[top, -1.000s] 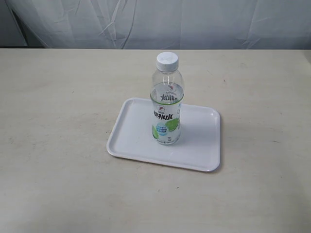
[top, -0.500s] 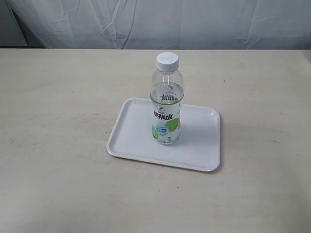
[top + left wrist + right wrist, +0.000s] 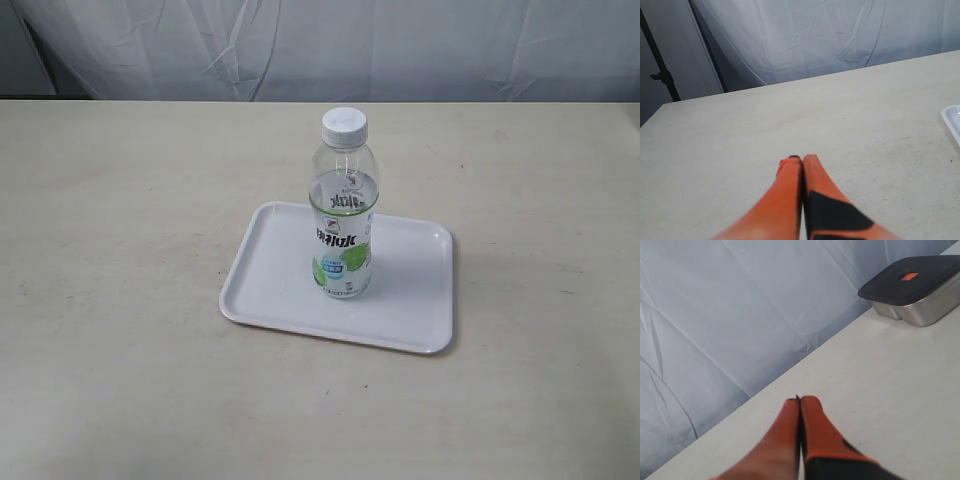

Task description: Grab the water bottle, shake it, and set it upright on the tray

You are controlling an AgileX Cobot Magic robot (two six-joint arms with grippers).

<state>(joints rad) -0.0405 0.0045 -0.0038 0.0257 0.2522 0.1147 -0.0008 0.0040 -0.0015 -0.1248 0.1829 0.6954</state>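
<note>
- We see the water bottle [image 3: 343, 215] standing upright near the middle of the tray [image 3: 410, 300]. Its white cap [image 3: 344, 123] is screwed on, and its label [image 3: 342, 255] with the green circle faces the exterior camera.
- The bottle stands free, with bare white tray all round its base. It is clear above the label, and how full it is we cannot tell.
- The tray lies flat on the pale table [image 3: 120, 250], and a grey-white curtain [image 3: 400, 50] hangs behind the table's far edge.
- The left gripper [image 3: 796, 159] hangs well above bare tabletop. Its 2 orange fingers [image 3: 787, 185] are pressed together from base to tip and grip nothing.
- Ahead of the left gripper and off to 1 side, well apart from its fingertips, we catch 1 rounded corner of the tray [image 3: 952, 120]. The bottle stands on that tray, farther from the gripper than the corner is.
- The right gripper [image 3: 799, 400] is likewise closed tight. Its 2 orange fingers [image 3: 815, 425] meet along their length, hold nothing and point over open table toward the curtain.
- Well beyond the right gripper's tips, by the curtain, sits a metal container [image 3: 920, 305]. It has a dark lid [image 3: 890, 282] that carries 1 small orange mark [image 3: 909, 276].
</note>
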